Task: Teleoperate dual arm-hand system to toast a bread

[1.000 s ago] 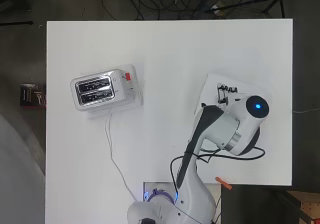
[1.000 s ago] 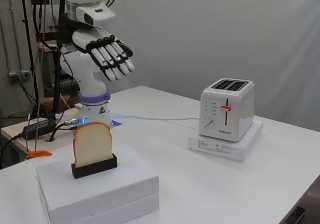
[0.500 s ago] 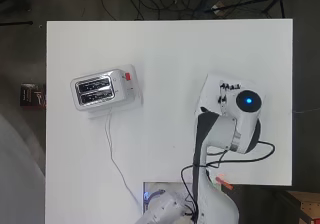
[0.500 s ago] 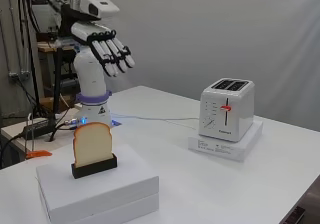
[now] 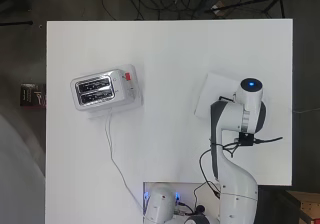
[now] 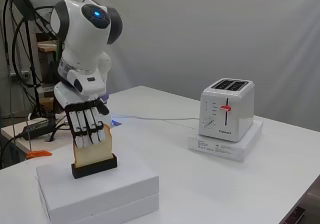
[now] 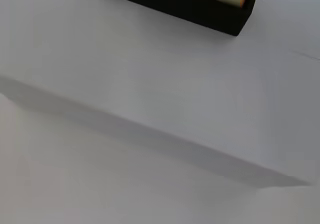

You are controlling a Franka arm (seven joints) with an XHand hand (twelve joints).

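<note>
Hand hangs fingers-down against the bread slice.

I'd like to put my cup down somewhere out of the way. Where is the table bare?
Bare: the far strip beyond the toaster, and the stretch between it and the white box. Crowded: the box, where the hand meets the bread slice, and the toaster's cord.
</note>
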